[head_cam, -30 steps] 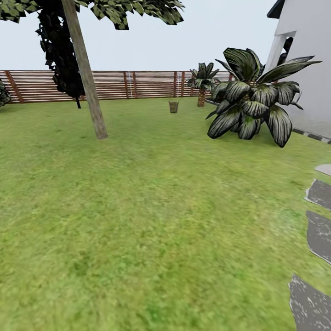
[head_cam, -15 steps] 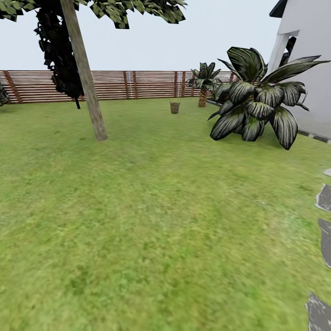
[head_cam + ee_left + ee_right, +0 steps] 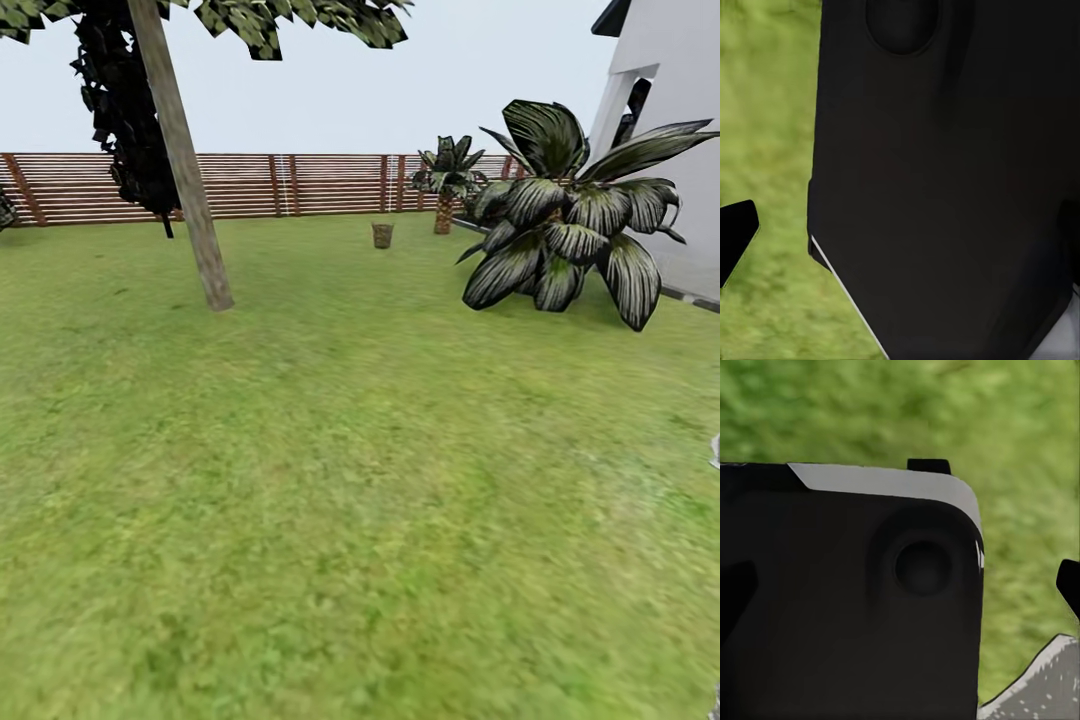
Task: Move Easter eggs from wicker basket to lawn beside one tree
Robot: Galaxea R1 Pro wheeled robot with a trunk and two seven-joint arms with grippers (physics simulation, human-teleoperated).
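Far off on the lawn (image 3: 330,480), the small brown wicker basket (image 3: 382,235) stands upright in front of the slat fence. It is too small and distant to make out the Easter eggs. A tree (image 3: 188,180) with a pale, straight, leaning trunk rises at the left, well to the left of the basket and nearer to me. In the left wrist view one dark fingertip (image 3: 735,236) hangs over grass beside my black body. The right wrist view has a dark fingertip (image 3: 1069,583) at the edge, over grass. How far either gripper's fingers are parted cannot be judged.
A big striped-leaf plant (image 3: 570,230) spreads at the right beside the white house wall (image 3: 680,140). A short palm (image 3: 445,185) stands by the brown fence (image 3: 300,185). A dark cypress (image 3: 125,110) rises behind the tree. A grey stepping stone (image 3: 1039,682) lies under my right arm.
The whole head view has shifted: the stepping stones at the right have slid almost out of the picture, and the plant and basket sit slightly further right. The camera moved, not the things.
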